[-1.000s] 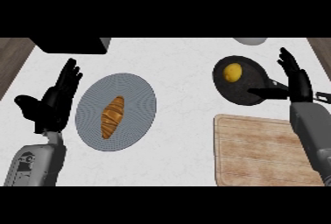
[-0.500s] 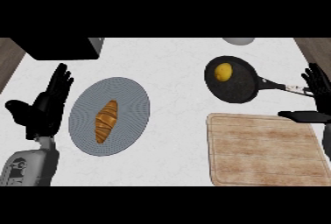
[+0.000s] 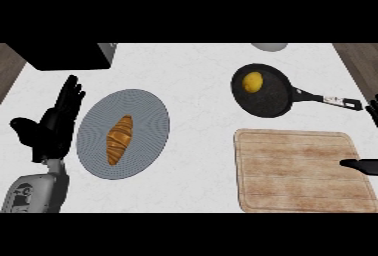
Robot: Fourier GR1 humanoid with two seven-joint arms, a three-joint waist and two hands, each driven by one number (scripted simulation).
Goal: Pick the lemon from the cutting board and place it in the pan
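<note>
The yellow lemon (image 3: 253, 82) lies inside the black pan (image 3: 275, 102) at the upper right, the pan's handle pointing right. Below it the wooden cutting board (image 3: 301, 170) carries nothing. My right hand (image 3: 365, 165) is mostly out past the right edge: only its thumb shows over the board's right side and a fingertip near the pan's handle, holding nothing. My left hand (image 3: 53, 127) rests open at the left, fingers up, beside the plate.
A grey plate (image 3: 148, 112) with a croissant (image 3: 119, 139) sits left of centre. A black box (image 3: 66, 56) stands at the back left and a grey round object (image 3: 269, 46) at the back edge.
My right hand has drawn back from the pan's handle to the right edge and lower. The whole scene has shifted left and down in view; the lemon stays in the pan.
</note>
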